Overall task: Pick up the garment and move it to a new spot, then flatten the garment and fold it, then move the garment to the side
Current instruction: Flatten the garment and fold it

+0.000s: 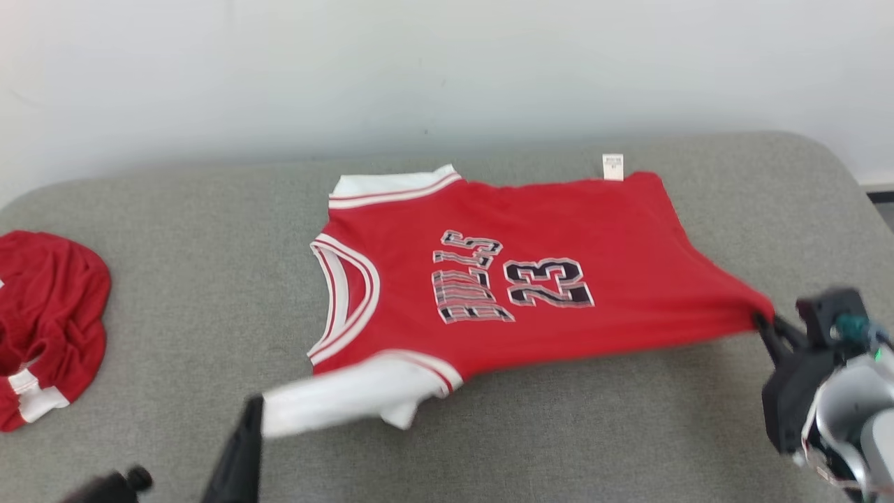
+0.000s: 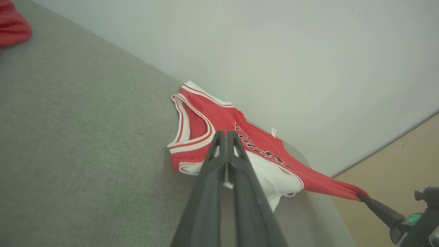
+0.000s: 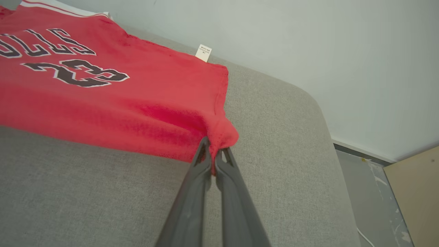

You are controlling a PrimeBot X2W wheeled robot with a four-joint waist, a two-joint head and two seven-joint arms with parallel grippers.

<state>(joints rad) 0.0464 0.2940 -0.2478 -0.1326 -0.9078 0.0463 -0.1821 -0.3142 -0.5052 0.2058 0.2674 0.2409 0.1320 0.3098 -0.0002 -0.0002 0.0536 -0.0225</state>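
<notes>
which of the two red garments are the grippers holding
The jersey numbered 23, spread out: the left gripper and right gripper each pinch an edge of it. The other red garment lies crumpled at the left, untouched.

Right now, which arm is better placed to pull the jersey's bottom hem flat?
Right. The right claw grips the jersey at its hem corner, cloth drawn taut; the left claw holds the white sleeve at the neck end.

Left fingers and right fingers, well apart, each pinched shut on jersey.
</notes>
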